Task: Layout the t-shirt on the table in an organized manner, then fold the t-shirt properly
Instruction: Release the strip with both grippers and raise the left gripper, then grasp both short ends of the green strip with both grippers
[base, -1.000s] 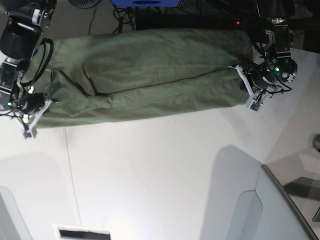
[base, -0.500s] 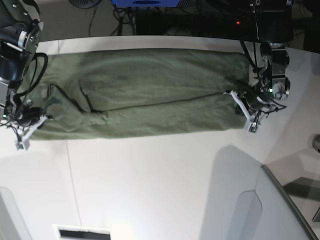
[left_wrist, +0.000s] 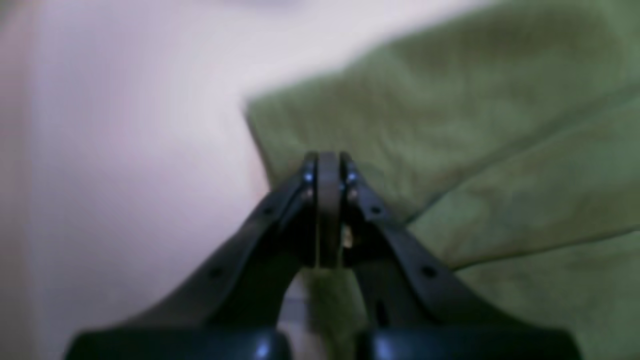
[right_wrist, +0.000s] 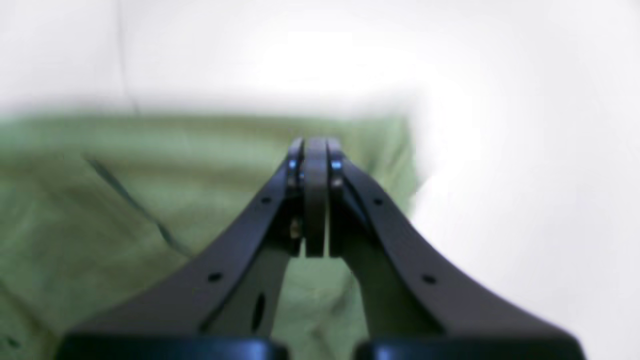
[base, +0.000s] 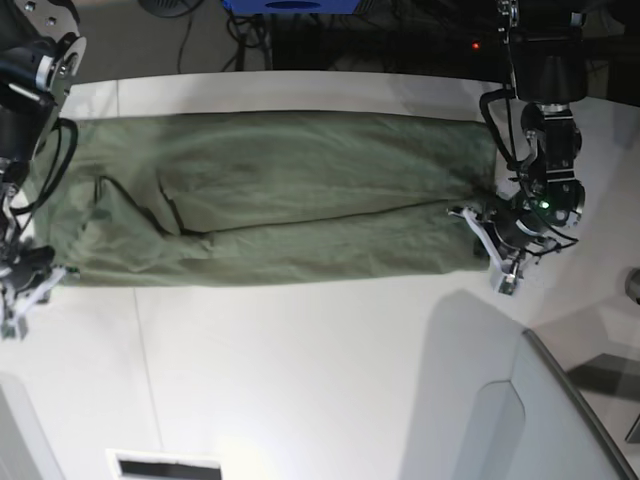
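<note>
Both closed hands pinch opposite ends of the t-shirt (base: 280, 195)

Bright overhead light on the table (base: 300, 370), with a glare patch near the bottom edge in the base view and soft grey shadows lower right. Both wrist views are blurred: shirt (left_wrist: 475, 150) smeared, cloth edges soft, white washed out in the right wrist view.
</note>
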